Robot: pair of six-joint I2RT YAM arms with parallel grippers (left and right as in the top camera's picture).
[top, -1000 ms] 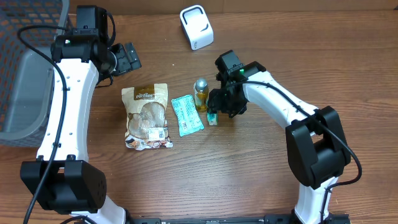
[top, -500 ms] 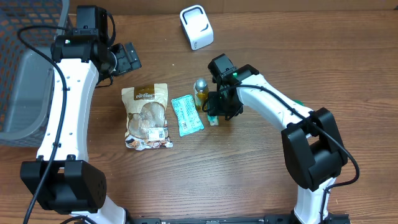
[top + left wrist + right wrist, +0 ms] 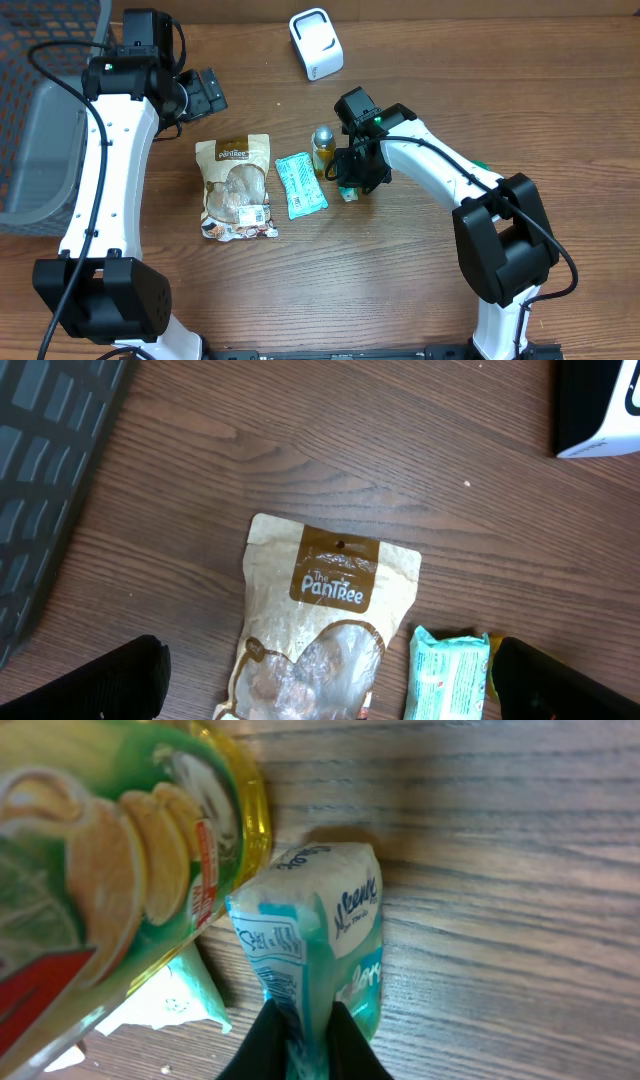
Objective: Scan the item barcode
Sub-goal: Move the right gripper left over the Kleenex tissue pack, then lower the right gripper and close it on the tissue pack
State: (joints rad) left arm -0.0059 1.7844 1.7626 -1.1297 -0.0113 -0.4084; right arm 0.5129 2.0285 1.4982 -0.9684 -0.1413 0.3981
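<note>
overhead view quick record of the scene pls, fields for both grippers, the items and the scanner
right gripper: shut on tissue pack
left gripper: open, empty, near the far end of the snack pouch
tissue pack position: right next to the small bottle
other items: snack pouch and teal packet lying flat, side by side
scanner: white, standing apart beyond the items
scan: not yet done, pack nowhere near scanner
</note>
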